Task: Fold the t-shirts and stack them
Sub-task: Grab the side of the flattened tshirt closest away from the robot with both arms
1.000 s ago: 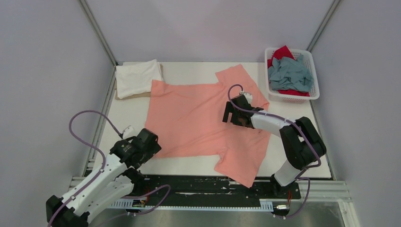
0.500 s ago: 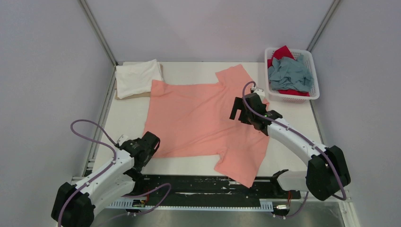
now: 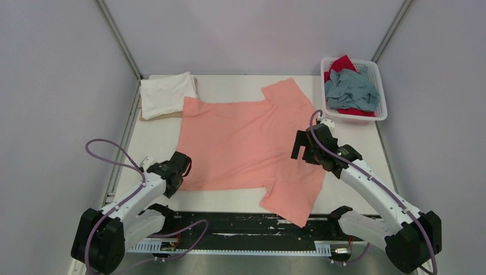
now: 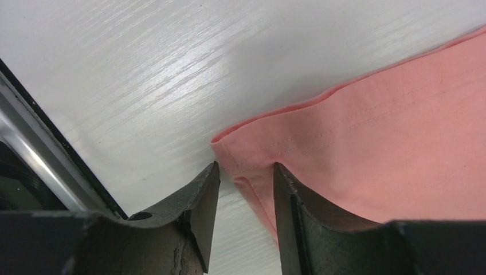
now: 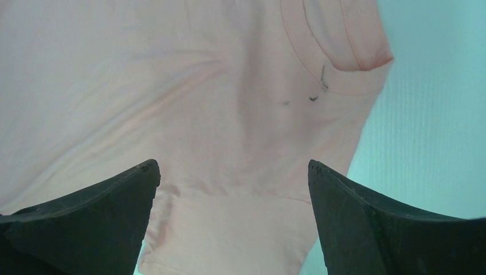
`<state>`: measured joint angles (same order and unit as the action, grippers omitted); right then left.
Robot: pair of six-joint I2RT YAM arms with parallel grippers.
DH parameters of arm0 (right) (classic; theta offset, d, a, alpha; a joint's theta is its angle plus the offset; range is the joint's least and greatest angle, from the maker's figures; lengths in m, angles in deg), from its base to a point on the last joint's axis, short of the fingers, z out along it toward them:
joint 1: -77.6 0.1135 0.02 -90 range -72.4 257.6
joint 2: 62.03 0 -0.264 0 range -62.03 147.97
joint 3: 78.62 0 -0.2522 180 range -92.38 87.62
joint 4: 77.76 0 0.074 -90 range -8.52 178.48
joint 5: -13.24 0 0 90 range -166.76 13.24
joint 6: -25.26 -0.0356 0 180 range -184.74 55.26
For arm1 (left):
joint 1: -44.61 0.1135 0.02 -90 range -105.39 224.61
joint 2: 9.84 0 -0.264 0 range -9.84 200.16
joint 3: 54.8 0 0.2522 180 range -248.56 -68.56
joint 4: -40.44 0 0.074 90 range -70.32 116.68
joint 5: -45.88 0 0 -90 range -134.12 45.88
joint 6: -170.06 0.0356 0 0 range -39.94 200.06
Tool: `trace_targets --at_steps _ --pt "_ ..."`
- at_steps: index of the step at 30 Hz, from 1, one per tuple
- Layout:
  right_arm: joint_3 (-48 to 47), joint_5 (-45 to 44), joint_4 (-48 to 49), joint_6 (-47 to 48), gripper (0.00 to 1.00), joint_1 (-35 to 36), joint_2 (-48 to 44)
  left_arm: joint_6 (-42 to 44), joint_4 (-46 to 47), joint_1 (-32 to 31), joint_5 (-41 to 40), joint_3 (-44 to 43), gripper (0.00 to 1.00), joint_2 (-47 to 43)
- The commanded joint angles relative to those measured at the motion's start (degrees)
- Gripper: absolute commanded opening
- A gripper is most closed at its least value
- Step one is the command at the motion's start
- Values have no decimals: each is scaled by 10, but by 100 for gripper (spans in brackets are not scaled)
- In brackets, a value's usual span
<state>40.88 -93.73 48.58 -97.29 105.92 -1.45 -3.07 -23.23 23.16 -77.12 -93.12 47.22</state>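
Four shirts: pink one flat, white one folded, blue one and red one in one basket. White table, grey walls. Left fingers half-shut around pink corner; right fingers wide apart.

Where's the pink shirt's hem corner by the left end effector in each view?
Top external: lower left, hem corner at the left end effector.
Left wrist: centre, just above the fingertips.
Right wrist: not in it.
Shared landmark: the pink shirt on the white table.
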Motion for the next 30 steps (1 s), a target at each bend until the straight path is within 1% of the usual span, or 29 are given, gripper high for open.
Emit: trace_targets --at_steps 1,4,6,8,9,11,14,17,19,24,26,27,28,30 --pt "4 42 -74 22 100 14 -38 -18 102 6 41 35 48 26" --pt "7 76 -101 24 100 30 -53 -12 117 7 39 32 48 32" --pt "8 96 -114 27 100 37 -59 -4 125 6 41 28 44 39" --pt "4 105 -127 35 100 42 -64 3 134 6 43 22 30 47" --pt "2 108 -133 41 100 44 -65 3 136 6 43 21 16 50" --pt "2 117 -144 47 100 50 -65 2 137 7 40 15 1 61" --pt "15 149 -150 55 100 73 -60 13 147 6 41 14 0 61" --pt "38 160 -154 36 97 118 -41 18 154 7 43 23 0 43" --pt "54 182 -153 16 95 160 -23 26 156 6 45 29 0 28" --pt "82 173 -157 -58 92 280 25 39 154 6 56 33 0 6" --pt "90 170 -155 -85 88 309 48 42 156 6 61 33 0 4" --pt "92 154 -154 -97 87 321 55 44 157 7 62 33 0 3" --pt "96 146 -153 -108 86 331 62 45 157 7 63 33 0 4" --pt "107 148 -146 -129 81 336 72 47 155 6 62 31 0 3"
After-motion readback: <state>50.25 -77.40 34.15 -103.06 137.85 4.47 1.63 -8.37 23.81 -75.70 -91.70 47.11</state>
